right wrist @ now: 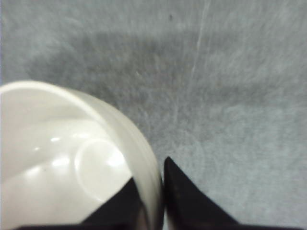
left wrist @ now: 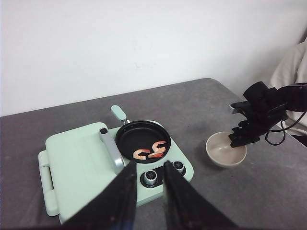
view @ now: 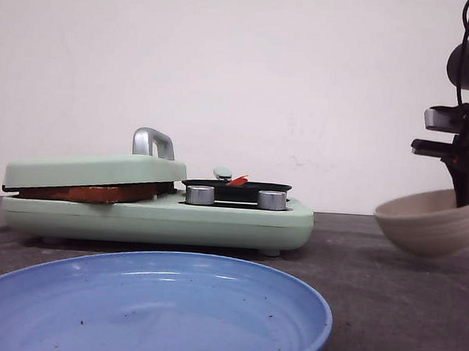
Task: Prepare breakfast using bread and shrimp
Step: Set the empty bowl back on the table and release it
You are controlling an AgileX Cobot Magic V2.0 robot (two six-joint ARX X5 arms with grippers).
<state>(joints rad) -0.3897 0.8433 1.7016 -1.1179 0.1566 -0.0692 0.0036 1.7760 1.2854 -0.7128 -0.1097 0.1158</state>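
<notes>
The bread (view: 90, 192) shows only as a brown crust edge under the shut lid (view: 95, 171) of the pale green breakfast maker (view: 160, 219). The shrimp (left wrist: 149, 153) are pink-orange curls in the black pan (left wrist: 142, 142); in the front view only a red tip (view: 238, 180) shows. My left gripper (left wrist: 149, 166) is open and empty, above the maker's knobs. My right gripper (right wrist: 156, 178) is shut on the rim of a beige bowl (right wrist: 57, 158). It holds the bowl (view: 431, 223) tilted, close over the table, to the right of the maker.
A large blue plate (view: 151, 310) lies at the front of the table. Two metal knobs (view: 201, 195) sit on the maker's front. The lid has a metal handle (view: 153, 143). The pan's pale green handle (left wrist: 118, 113) points away towards the wall.
</notes>
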